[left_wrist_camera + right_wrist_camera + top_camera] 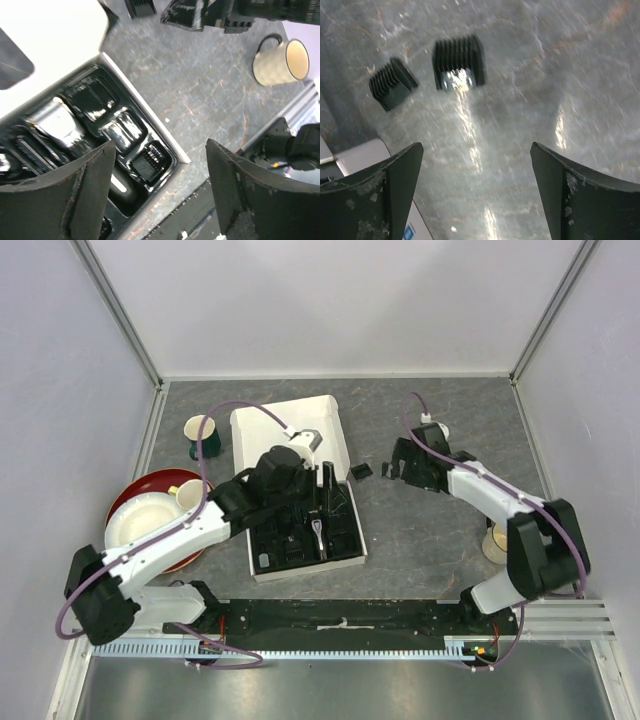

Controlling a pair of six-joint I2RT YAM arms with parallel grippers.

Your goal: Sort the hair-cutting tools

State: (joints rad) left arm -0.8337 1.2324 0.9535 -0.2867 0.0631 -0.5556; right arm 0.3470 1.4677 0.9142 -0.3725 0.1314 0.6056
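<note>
Right of the white box [262, 425], on bare desk [430, 530], 2 loose guards are the risk spot. My read:
- Small slick plastic on a hard desk: an off-centre pinch likely skids or flips 1.
- They lie near each other, so a wide approach to 1 could knock the other.
- Closing the right hand [476, 150] where it is grabs air. It needs to go forward and centre first.
- Right arm [500, 502] passes just beside the cream mug [493, 543], so a swing toward the box could clip it.
- Left hand [160, 150] dropping straight down could land a finger on the box rim and shove the box.
- Both hands are close together by the box. Same-time moves risk a bump.

Positions:
- Right hand is above the desk, wide, empty. Larger comb guard [459, 62] and smaller comb guard [394, 83] both sit ahead of its fingertips, toward its left finger, neither between the fingers.
- Left hand is above the box, wide, empty. The black tray [167, 156] edge and bare desk show between its fingers.
- Clipper [56, 121] lies in the tray, silver blade end showing, off to the left finger's side.
- Ribbed piece [149, 161] sits in the tray's corner pocket.
- Can't tell the height of either hand.
</note>
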